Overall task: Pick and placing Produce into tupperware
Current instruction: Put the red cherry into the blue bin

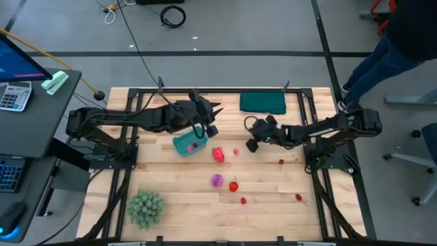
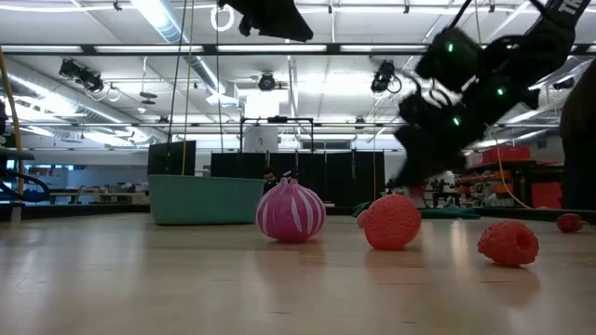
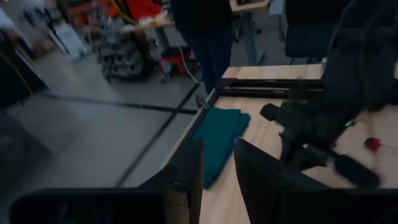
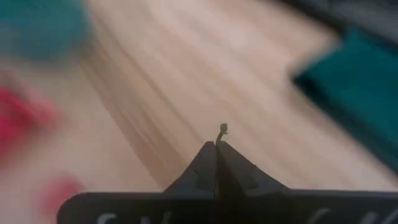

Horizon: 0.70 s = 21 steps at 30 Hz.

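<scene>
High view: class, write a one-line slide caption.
Left hand above the tupperware; right hand near scattered produce.

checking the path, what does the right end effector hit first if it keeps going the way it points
Probably the teal tupperware: the right end effector, fingers shut on a tiny stem, aims across bare table toward it, passing the red produce. Depth is unclear.

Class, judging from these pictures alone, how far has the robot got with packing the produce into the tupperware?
Done: the tupperware already holds at least one small red piece.

In hand: the right gripper is shut on a thin green stem above the table; what hangs from it is hidden. The left gripper is open above the tupperware.

Left: the spiky magenta piece, the large red piece and several small red pieces lie on the table.
</scene>
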Each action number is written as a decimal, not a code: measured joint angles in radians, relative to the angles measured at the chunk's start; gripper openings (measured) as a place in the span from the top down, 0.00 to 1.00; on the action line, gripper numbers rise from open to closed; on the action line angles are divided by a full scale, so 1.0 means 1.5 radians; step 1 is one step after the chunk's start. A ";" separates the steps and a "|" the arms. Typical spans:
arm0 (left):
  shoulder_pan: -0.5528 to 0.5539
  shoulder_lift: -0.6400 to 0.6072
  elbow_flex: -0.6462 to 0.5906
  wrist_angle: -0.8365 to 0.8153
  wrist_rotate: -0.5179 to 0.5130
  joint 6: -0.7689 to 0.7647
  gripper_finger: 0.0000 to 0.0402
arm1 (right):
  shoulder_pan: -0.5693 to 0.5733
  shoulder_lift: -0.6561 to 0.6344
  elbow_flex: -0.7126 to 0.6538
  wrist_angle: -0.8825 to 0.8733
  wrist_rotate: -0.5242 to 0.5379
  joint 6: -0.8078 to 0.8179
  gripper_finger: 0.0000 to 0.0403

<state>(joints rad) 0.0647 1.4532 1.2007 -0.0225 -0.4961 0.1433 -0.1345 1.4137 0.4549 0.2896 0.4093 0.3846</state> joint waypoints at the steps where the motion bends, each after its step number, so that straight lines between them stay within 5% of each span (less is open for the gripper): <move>1: 0.000 -0.001 0.000 0.004 -0.001 0.018 0.77 | 0.000 -0.005 0.000 0.047 -0.009 0.000 0.98; 8: 0.006 -0.030 -0.001 0.089 -0.110 0.140 0.83 | 0.002 0.035 0.016 0.337 -0.063 -0.007 0.99; 15: 0.037 -0.101 0.000 0.079 -0.123 0.135 0.88 | 0.031 0.172 0.191 0.328 -0.116 -0.058 0.99; 21: 0.070 -0.138 0.001 0.013 -0.123 0.096 0.90 | 0.035 0.302 0.412 0.139 -0.158 -0.121 0.99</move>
<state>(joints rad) 0.1702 1.2455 1.2015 -0.0028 -0.6808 0.2869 -0.0814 1.8669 1.0735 0.4974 0.1730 0.2023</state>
